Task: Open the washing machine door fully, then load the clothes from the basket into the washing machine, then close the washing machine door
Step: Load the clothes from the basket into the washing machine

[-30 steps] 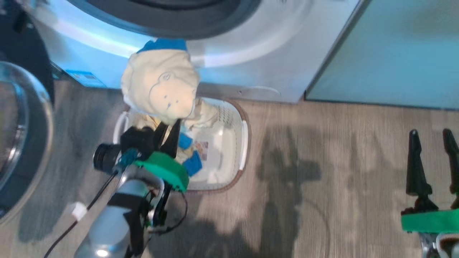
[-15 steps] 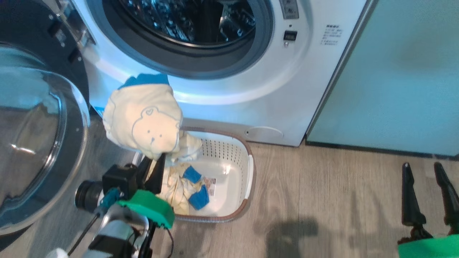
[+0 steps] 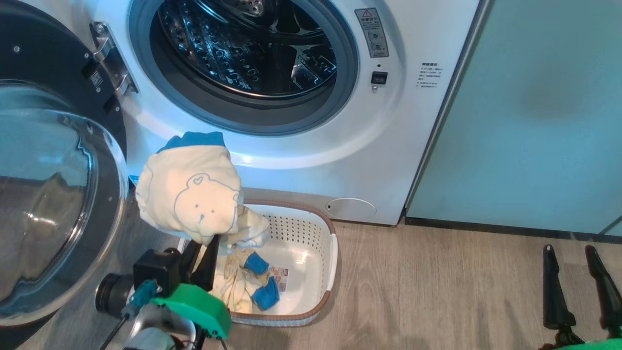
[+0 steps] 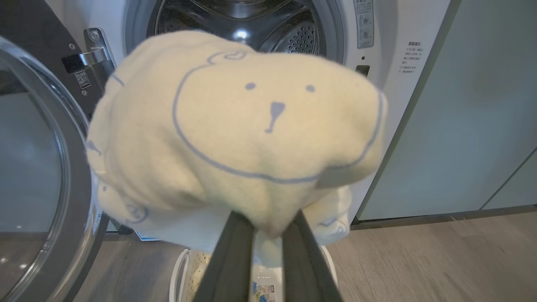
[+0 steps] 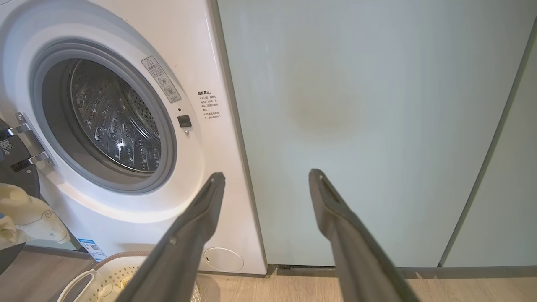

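Clenching a yellow garment (image 3: 192, 199) in the left end effector (image 3: 206, 245), up above the basket (image 3: 333, 243), just near of the washer (image 3: 301, 160), with door (image 3: 48, 204) open at left and right end effector (image 3: 568, 250) released at near right.

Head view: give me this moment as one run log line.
washing machine door open | left claw shut on yellow garment, above basket | more clothes in basket | right claw open, empty

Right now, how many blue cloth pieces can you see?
3 blue pieces: one on top of the yellow garment held in the left gripper; two in the basket, one nearer the washer, one nearer me. More may be hidden under cloth.
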### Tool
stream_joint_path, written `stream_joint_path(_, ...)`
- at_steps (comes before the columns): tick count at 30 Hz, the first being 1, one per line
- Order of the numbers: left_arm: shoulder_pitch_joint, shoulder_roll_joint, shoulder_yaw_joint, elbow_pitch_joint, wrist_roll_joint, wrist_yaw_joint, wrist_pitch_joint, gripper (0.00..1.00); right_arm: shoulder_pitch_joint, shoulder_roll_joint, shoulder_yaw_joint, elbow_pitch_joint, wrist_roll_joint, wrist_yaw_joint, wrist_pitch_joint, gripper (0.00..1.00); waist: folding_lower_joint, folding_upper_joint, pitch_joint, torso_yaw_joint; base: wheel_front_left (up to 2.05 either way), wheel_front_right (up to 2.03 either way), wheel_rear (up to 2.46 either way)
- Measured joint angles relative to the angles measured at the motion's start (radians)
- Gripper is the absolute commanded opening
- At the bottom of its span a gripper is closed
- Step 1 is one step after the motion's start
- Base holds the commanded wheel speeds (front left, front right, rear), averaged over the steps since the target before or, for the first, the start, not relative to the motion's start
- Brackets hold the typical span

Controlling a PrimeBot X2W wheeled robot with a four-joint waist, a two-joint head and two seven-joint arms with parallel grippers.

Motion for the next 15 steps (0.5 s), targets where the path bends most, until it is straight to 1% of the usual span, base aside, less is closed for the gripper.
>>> stream_joint_path(15,0.003,0.007,-0.001,-0.011,-0.009,0.001,0.001,0.00,0.000,0.000,0.003,0.000,0.010,0.000,0.000,1.00,0.0001,-0.0001,0.020,0.000,0.00,0.00,0.00)
